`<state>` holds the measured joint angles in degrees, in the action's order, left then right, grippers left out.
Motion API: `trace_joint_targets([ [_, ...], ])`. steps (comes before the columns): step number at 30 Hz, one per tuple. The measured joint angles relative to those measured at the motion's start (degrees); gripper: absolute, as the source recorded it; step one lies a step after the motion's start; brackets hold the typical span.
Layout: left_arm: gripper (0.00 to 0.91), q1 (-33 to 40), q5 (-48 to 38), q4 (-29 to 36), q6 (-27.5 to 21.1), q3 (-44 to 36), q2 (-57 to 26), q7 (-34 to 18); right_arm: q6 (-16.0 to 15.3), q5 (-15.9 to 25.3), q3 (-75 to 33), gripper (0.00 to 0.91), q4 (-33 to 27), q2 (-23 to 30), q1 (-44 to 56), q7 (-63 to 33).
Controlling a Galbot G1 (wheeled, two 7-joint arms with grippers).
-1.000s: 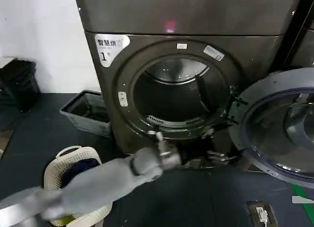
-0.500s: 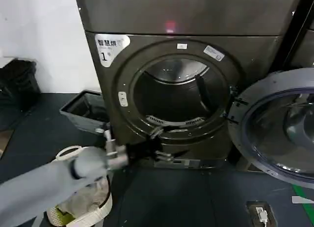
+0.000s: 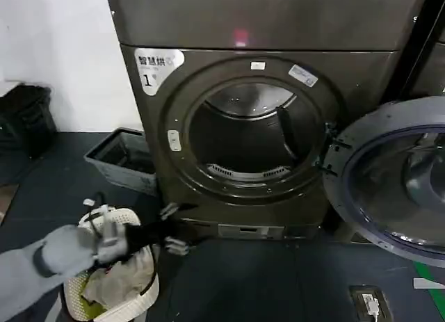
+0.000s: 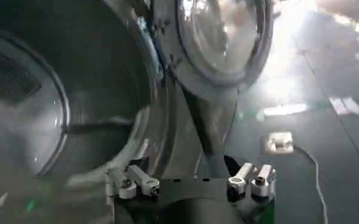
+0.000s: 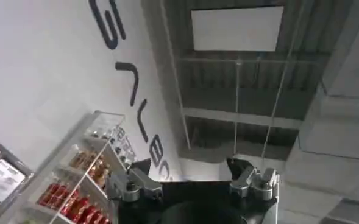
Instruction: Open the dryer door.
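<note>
Door open, left arm low and clear

The door [image 3: 393,179] hangs wide at the dryer [image 3: 278,71]'s right; the left gripper [image 3: 170,228], jaws spread and empty, should avoid the basket [image 3: 149,287] beneath.

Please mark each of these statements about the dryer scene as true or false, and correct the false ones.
1. The large round chrome-ringed dryer door is swung open toward the robot's right. True.
2. The left pincer is gripping the door's chrome ring. False: it hangs open and empty, low by the big dark grey-brown dryer, near the white perforated laundry basket.
3. The dryer drum is packed with clothes. False: no clothes are visible inside it.
4. The white sticker marked "1" sits on the dryer's upper left front. True.
5. The right pincer points at the dryer. False: it is open, aimed toward a ceiling and wall.
</note>
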<state>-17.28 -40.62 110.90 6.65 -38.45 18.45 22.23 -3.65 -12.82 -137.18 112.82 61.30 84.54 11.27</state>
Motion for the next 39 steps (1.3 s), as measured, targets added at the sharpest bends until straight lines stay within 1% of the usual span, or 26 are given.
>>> trace_joint_targets([
  [2, 0.907, -0.7, 1.0, -1.3, 0.0, 0.0, -1.9, 0.7, 0.0, 0.0, 0.0, 0.907, -0.1, 0.0, -0.3, -0.1],
  [5, 0.907, -1.4, 3.2, -2.1, -1.2, 0.3, -4.4, 0.7, -0.1, 0.0, 0.9, 0.907, -0.1, 0.4, -0.9, -0.2],
  [10, 0.907, -2.0, 4.3, -1.0, -5.9, 1.5, -8.8, 0.8, -0.1, 0.5, 2.7, 0.907, -0.1, 0.9, -2.3, -0.1],
  [14, 0.907, -3.0, 4.7, 0.8, -10.2, 3.4, -13.0, 3.2, -0.5, 1.1, 3.5, 0.907, 0.4, 1.0, -2.6, 1.0],
  [16, 0.907, -3.4, 6.1, 1.6, -12.8, 3.9, -14.8, 3.6, -0.9, 1.2, 3.8, 0.907, 0.5, 0.8, -3.0, 1.0],
  [18, 0.907, -4.0, 8.4, 2.7, -15.1, 3.9, -16.3, 4.9, -1.0, 1.3, 4.0, 0.907, 0.3, 0.5, -3.1, 0.9],
  [20, 0.907, -4.1, 9.0, 3.5, -17.2, 4.1, -17.6, 6.4, -1.0, 1.4, 4.4, 0.907, 0.0, 0.4, -3.1, 0.8],
  [25, 0.907, -4.3, 12.0, 2.9, -18.9, 5.2, -19.6, 9.5, -1.1, 1.7, 5.1, 0.907, 0.1, 0.3, -3.8, 0.9],
  [27, 0.907, -5.1, 13.6, 2.7, -19.3, 5.7, -20.4, 10.7, -1.1, 2.7, 5.5, 0.907, 0.0, 0.4, -4.1, 0.9],
  [32, 0.907, -8.4, 16.0, 3.5, -21.8, 7.3, -21.7, 10.3, -1.2, 3.1, 6.4, 0.907, 0.4, 0.7, -4.4, 0.9],
  [39, 0.907, -11.4, 17.6, 2.7, -22.4, 8.8, -22.3, 10.6, -1.2, 3.0, 6.0, 0.907, 0.3, 0.7, -3.9, 0.8],
])
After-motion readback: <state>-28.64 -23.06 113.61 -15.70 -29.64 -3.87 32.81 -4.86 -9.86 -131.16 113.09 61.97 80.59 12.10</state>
